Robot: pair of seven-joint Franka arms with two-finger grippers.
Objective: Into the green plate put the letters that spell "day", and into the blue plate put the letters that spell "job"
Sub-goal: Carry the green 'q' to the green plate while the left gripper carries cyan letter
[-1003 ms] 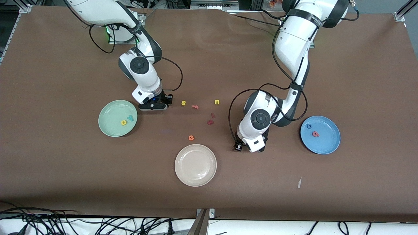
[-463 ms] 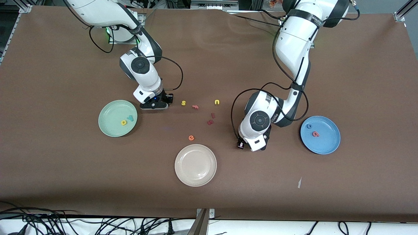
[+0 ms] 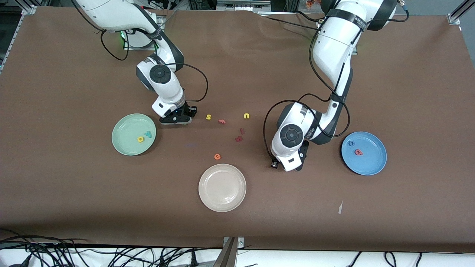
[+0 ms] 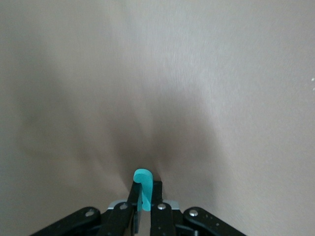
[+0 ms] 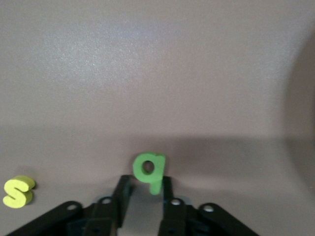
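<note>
My left gripper (image 4: 142, 199) sits low over bare bench (image 3: 334, 74) between the beige-white plate (image 3: 222, 187) and the blue plate (image 3: 364, 153), its jaws pinched tight on the teal j (image 4: 143, 183), a smooth foam hook whose rounded top pokes up between the fingers. Only the left wrist view shows that letter; from the front my own wrist hides it.

My right gripper (image 5: 143, 192) is down beside the green plate (image 3: 133, 134), on the side toward the yellow s (image 3: 208, 117). The green d (image 5: 150, 169) stands between its narrowed jaws, a matte foam ring with a stem, reading like a q in the right wrist view; I cannot tell whether the fingers actually press it. The front view hides that letter too.

The green plate, round with a shallow rim, holds the yellow a (image 3: 140, 139) and the teal y (image 3: 148, 134), close but not touching. The blue plate holds the blue o (image 3: 351, 143) and the salmon-red b (image 3: 358, 152), close but apart.

Loose on the brown, cloth-like bench between my arms lie the yellow s, a salmon letter (image 3: 222, 121), the yellow u (image 3: 246, 116), two dark red letters (image 3: 240, 135) and the orange e (image 3: 217, 157).
</note>
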